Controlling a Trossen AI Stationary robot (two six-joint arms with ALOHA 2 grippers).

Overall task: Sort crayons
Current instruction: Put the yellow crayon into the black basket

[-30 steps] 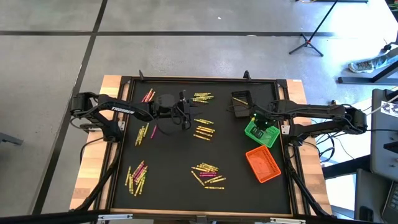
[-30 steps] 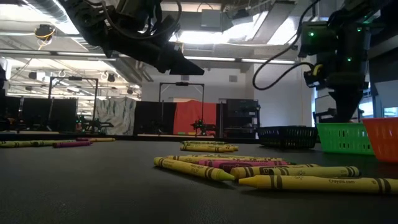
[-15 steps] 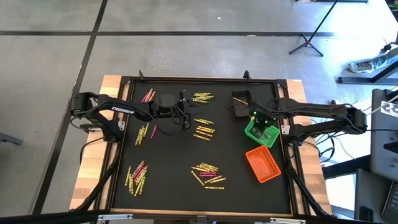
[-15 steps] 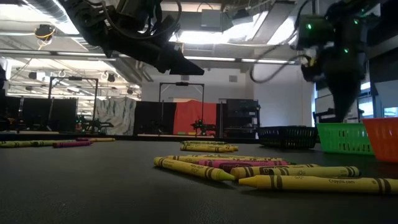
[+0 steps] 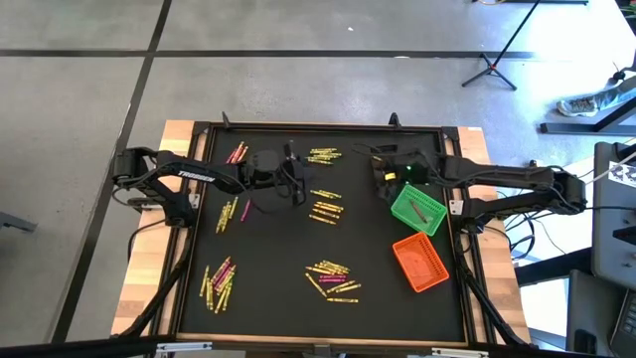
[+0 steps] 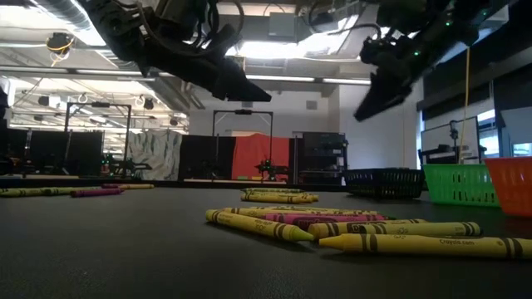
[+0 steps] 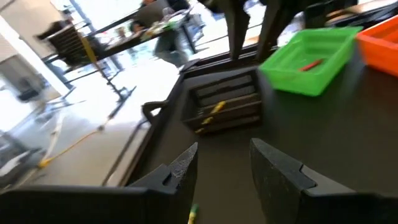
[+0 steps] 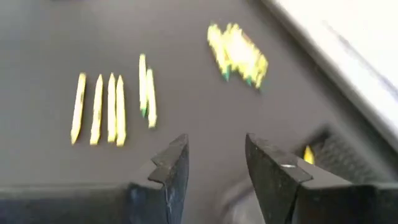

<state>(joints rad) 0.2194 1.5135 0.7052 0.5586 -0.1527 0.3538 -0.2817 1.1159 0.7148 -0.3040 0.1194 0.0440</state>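
Table [image 5: 149, 268] with wood edges is carrying a black mat [image 5: 278, 249] inside a dark frame. Crayons [image 5: 328, 279] are lying on the mat in loose groups: a yellow bunch near the front middle, a yellow-and-pink bunch [image 5: 219, 283] at the front left, a few [image 5: 228, 213] at mid left, pink ones [image 5: 237, 152] at the far left, yellow sets [image 5: 325, 210] mid-mat and [image 5: 322, 155] far middle. Black bin [image 5: 385, 159], green bin [image 5: 418, 209] and orange bin [image 5: 420, 263] are sitting along the right side, the green one just beside the orange.
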